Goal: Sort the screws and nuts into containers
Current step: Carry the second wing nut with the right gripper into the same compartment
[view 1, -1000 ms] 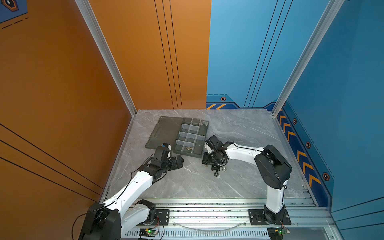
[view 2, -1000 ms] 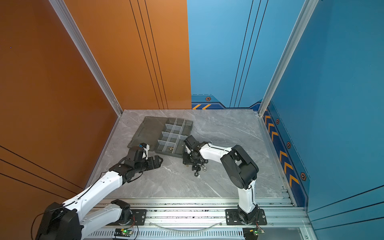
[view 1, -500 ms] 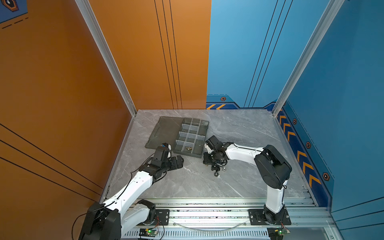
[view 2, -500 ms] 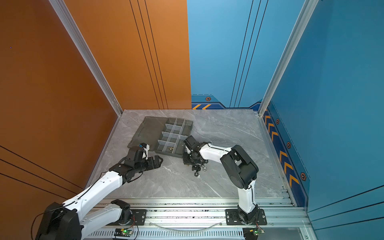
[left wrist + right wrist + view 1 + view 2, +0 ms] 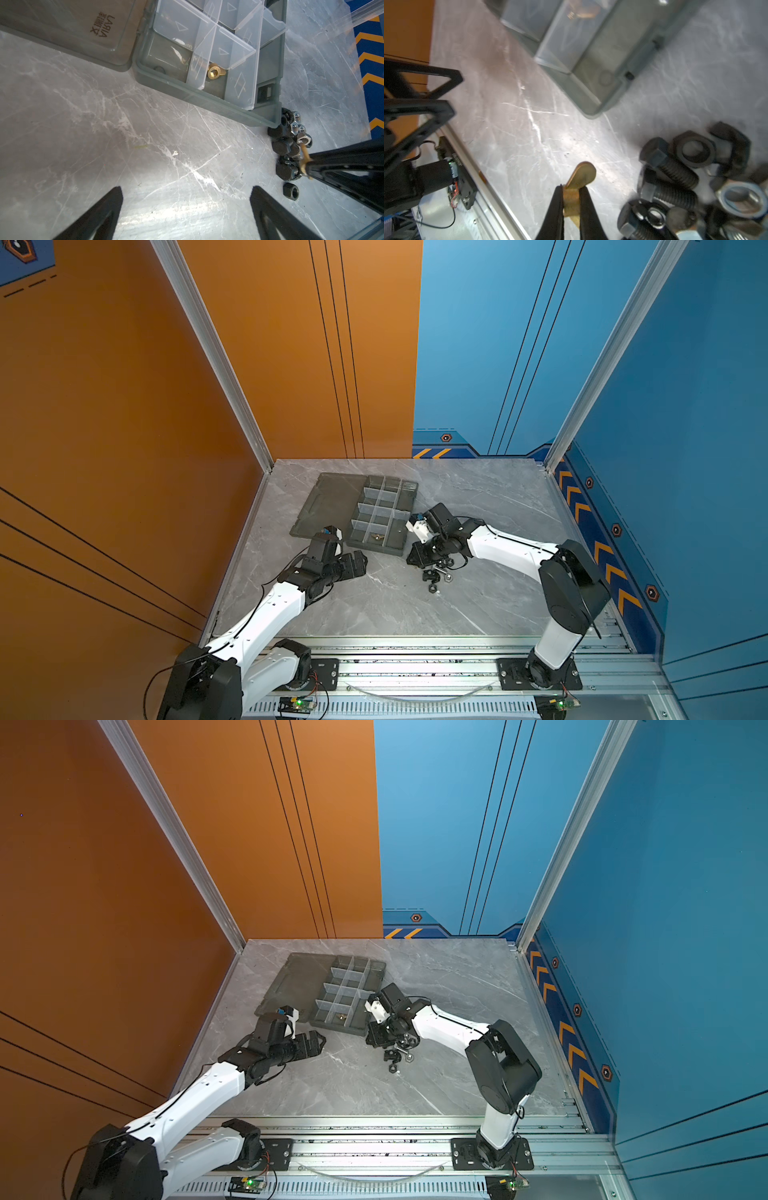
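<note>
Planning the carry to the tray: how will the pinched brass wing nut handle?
The brass wing nut looks rigid, probably light. Narrow tips of the right gripper pinch it, so it may pivot or slip. Its flat wings likely stop rolling.

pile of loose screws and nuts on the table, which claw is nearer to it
Right. The right claw sits at the pile's edge, shut on a brass wing nut; the left claw hangs open across bare table.
</note>
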Tool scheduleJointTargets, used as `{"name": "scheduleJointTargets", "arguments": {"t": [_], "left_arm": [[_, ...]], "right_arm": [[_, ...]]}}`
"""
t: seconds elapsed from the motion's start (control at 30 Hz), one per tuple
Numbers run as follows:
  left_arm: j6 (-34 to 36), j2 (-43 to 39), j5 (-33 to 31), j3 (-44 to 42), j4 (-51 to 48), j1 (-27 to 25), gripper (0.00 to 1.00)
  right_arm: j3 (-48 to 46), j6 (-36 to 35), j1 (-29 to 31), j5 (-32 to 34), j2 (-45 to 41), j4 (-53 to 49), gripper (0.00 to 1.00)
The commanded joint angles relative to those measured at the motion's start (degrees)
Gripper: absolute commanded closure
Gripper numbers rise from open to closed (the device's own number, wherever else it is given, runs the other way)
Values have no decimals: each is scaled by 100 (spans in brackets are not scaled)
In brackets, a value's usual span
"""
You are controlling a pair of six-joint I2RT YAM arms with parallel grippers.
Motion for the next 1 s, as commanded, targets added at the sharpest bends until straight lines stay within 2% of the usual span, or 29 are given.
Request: {"name": "scheduleJointTargets", "arguments": {"t": [0.0, 0.33, 0.37, 0.5, 0.7, 0.97], "left_arm": [[-67, -77, -25, 98, -60, -49, 2], [-85, -118, 217, 101, 61, -38, 2], [-90, -134, 237, 95, 82, -33, 2], [-128, -186, 274, 66, 135, -37, 2], [-152, -252, 295, 42, 132, -31, 2], [-172, -252, 291, 51, 127, -31, 2]], "right_arm": [[474, -390, 42, -344, -159, 139, 100], [2459, -332, 42, 1, 1078, -25, 100], [2666, -351, 220, 36, 1244, -76, 100], [3238, -416, 326, 272, 1769, -300, 100], [3625, -435, 403, 420, 2356, -479, 99], [3625, -632, 436, 698, 2518, -683, 95]]}}
